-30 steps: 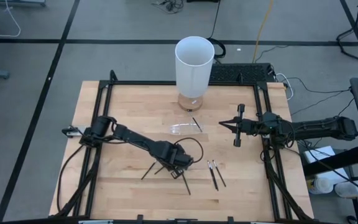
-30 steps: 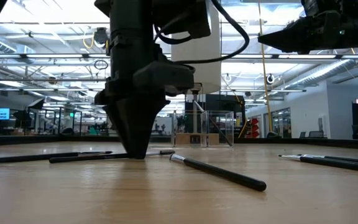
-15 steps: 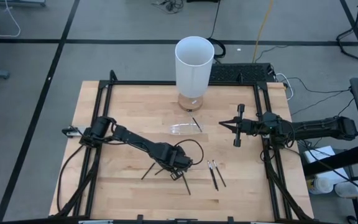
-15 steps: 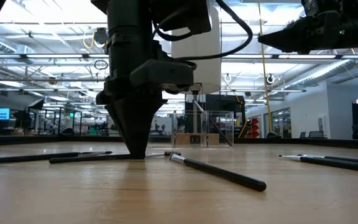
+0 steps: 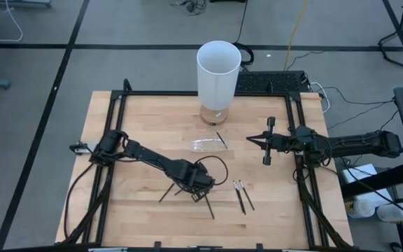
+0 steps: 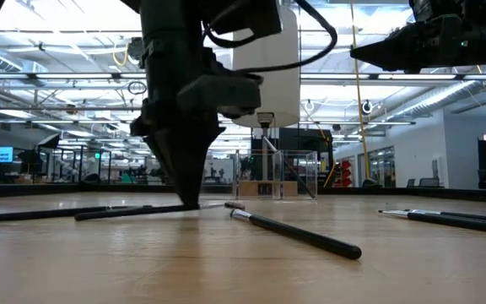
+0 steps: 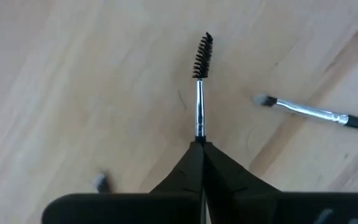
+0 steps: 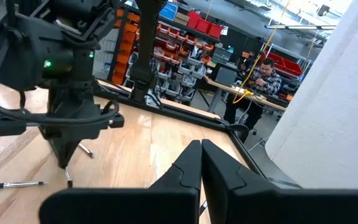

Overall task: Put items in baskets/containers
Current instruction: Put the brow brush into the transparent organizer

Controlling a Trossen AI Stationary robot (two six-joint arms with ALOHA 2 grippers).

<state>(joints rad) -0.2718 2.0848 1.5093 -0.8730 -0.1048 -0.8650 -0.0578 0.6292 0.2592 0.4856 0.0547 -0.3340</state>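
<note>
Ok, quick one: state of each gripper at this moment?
Left gripper: shut on a thin dark spoolie-tipped brush, down at the wooden table.
Right gripper: shut, empty, raised over the table's right side.

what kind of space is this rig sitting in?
Looks like a large industrial lab or workshop. Behind the wooden table the right wrist view shows shelving with red and orange bins and a person at a workbench; the low view shows a high ceiling with exposed trusses.

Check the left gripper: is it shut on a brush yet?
Shut. In the left wrist view the left gripper has its fingertips pinched on the spoolie brush at its metal stem.
</note>
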